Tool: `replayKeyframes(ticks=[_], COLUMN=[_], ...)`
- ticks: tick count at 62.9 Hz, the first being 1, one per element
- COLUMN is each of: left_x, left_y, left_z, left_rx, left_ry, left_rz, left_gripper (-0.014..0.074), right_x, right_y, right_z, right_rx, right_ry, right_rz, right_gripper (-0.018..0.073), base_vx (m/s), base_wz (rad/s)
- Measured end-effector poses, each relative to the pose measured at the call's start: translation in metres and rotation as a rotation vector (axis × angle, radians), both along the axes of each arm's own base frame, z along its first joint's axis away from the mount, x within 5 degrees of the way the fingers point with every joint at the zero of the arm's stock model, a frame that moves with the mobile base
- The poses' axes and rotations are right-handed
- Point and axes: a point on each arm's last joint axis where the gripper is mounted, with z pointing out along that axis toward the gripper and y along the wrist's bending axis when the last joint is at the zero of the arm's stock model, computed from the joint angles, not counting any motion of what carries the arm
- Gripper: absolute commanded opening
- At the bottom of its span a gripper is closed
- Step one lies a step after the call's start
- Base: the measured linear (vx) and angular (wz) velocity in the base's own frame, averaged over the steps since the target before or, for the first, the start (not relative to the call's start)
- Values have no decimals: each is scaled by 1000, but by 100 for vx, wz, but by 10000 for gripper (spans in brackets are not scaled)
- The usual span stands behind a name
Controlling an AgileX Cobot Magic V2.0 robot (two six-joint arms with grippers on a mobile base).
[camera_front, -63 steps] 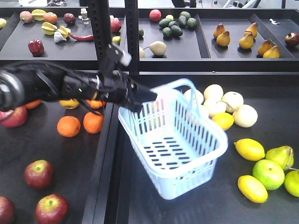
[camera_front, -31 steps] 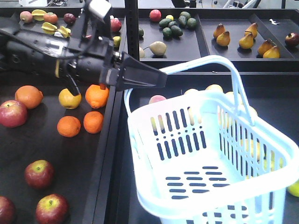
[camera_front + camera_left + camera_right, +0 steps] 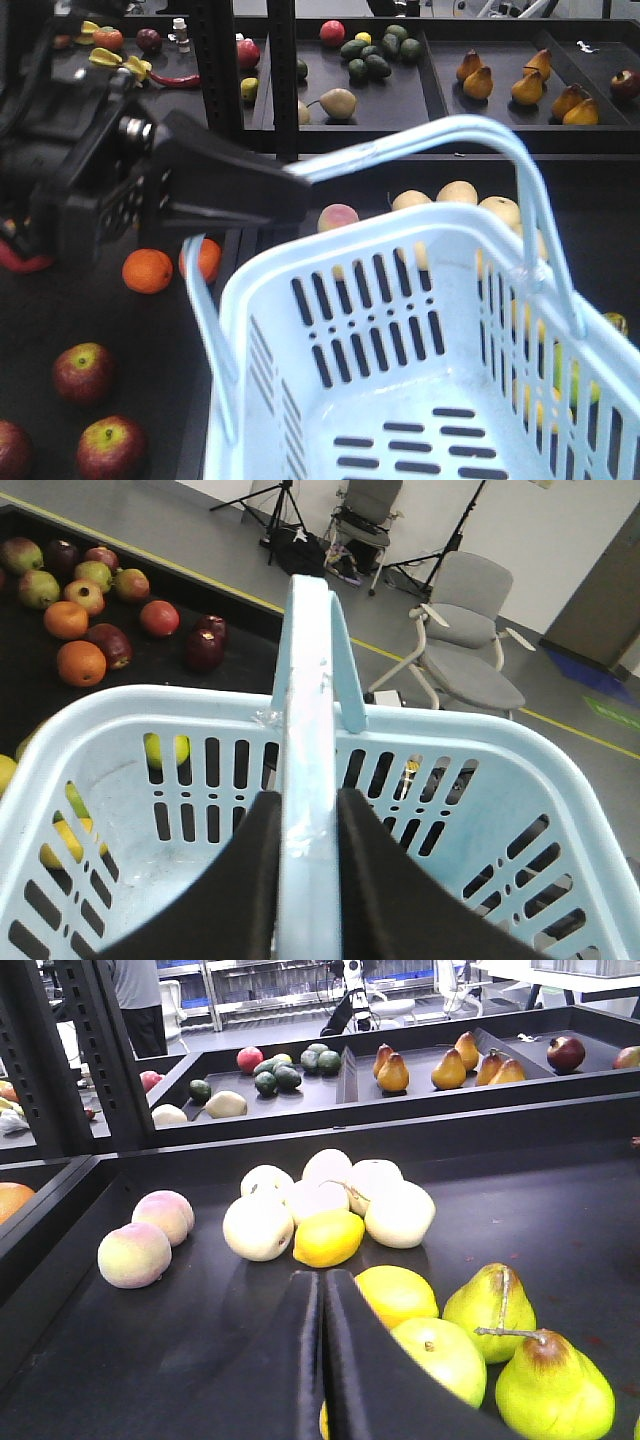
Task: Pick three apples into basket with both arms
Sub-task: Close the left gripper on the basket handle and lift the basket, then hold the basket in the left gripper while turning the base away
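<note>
The pale blue basket (image 3: 372, 322) hangs tilted in the air close to the front camera, and its inside is bare. My left gripper (image 3: 293, 186) is shut on its loop handle (image 3: 523, 205). In the left wrist view the handle (image 3: 306, 670) runs straight between the black fingers (image 3: 258, 855) of that gripper (image 3: 305, 808), above the basket rim (image 3: 480, 732). Three dark red apples (image 3: 82, 372) (image 3: 110, 448) (image 3: 8, 452) lie on the black tray at lower left. My right gripper (image 3: 322, 1292) is shut on nothing, low over the right tray.
Oranges (image 3: 147, 270) lie beside the black shelf post (image 3: 215, 60). The back tray holds avocados (image 3: 365, 55) and pears (image 3: 478, 80). Around the right gripper lie lemons (image 3: 329, 1238), a green apple (image 3: 440, 1355), green pears (image 3: 495, 1305), peaches (image 3: 133, 1255) and pale round fruit (image 3: 400, 1212).
The left arm has lifted the basket by its handle off the tray and carried it up toward the camera, so it now fills the lower right of the front view.
</note>
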Motion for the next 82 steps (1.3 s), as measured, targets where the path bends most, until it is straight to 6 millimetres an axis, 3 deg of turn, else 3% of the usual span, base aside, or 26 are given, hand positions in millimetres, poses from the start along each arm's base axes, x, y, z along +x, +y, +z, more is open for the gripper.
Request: replayKeyframes(ticks=[12,30,54,82], left_x=[-19,-48,-91,-99], left_y=[12,33,53,57], left_z=[-19,-31,-44,-45], left_rx=[6,-11,-48,-60], left_ry=[-11,-66,-137,-158], left_rz=[156,352,457,479], left_gripper=[-8,-8,-8,-8], right_x=[0,0,0,0], right_y=[0,0,0,0], right_z=[0,0,0,0], right_rx=[0,0,0,0], right_ry=[0,0,0,0], right_rz=[0,0,0,0], right_gripper=[-5,-5,-5,-5], base_vx=[0,0,0,0], base_wz=[0,0,0,0])
